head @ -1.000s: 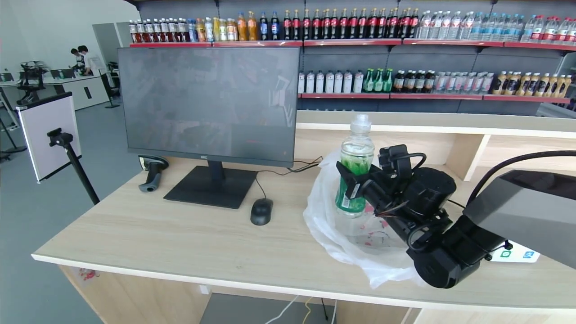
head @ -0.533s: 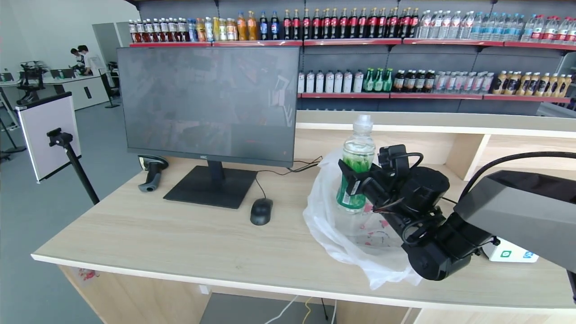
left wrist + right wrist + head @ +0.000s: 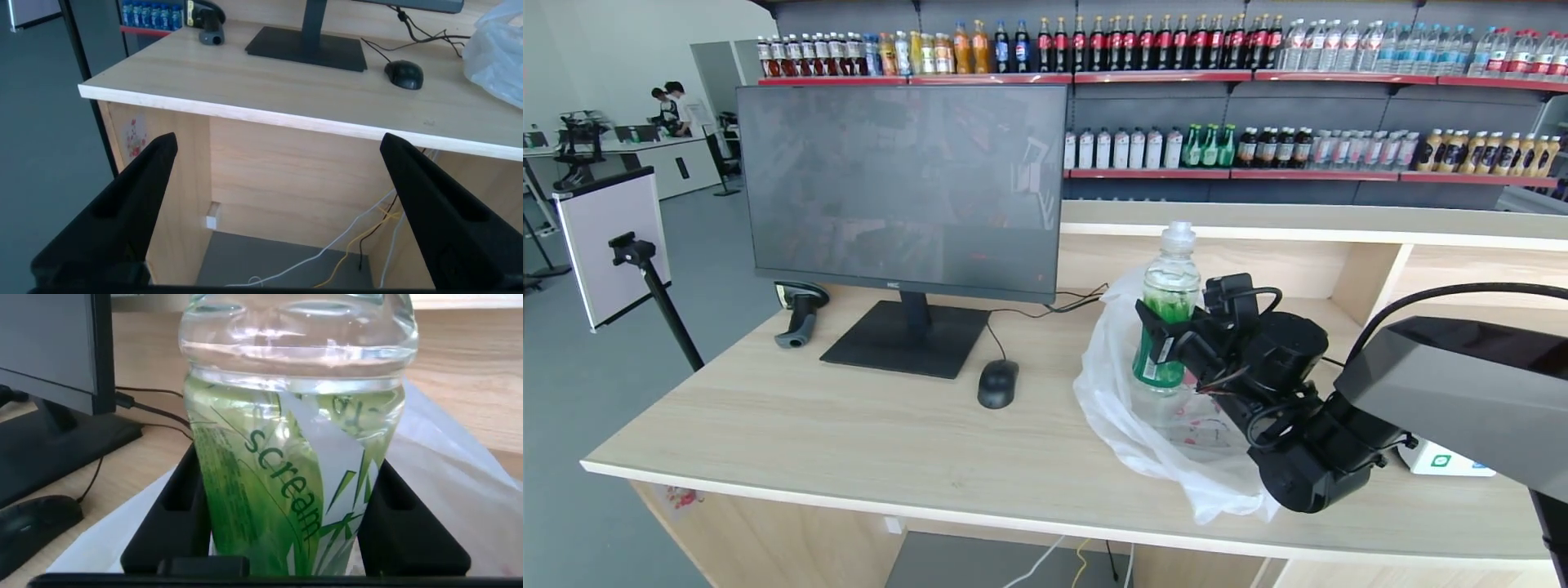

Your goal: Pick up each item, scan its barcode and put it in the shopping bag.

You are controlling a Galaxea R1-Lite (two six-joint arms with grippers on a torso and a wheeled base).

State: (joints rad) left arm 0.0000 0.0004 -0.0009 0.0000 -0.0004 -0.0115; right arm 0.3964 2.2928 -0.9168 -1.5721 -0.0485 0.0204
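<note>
A clear bottle with a green label [image 3: 1168,314] stands upright above the open white shopping bag [image 3: 1143,416] on the counter. My right gripper [image 3: 1168,336] is shut on the bottle's labelled middle, its black fingers on either side. The right wrist view has the bottle [image 3: 298,449] close up between the two fingers [image 3: 176,514], with the bag [image 3: 458,490] behind it. A handheld barcode scanner [image 3: 799,314] rests at the counter's far left, beside the monitor. My left gripper [image 3: 278,212] hangs open below the counter's front edge [image 3: 270,118], its fingers wide apart with nothing between them.
A monitor [image 3: 903,188] on a stand and a black mouse [image 3: 997,383] occupy the counter's middle. A small white box [image 3: 1450,464] lies at the right behind my arm. Shelves of drinks [image 3: 1217,98] line the back wall. Cables [image 3: 1062,306] run behind the bag.
My right gripper has carried the bottle slightly lower and a little farther back over the bag. The arm has drawn in behind it.
</note>
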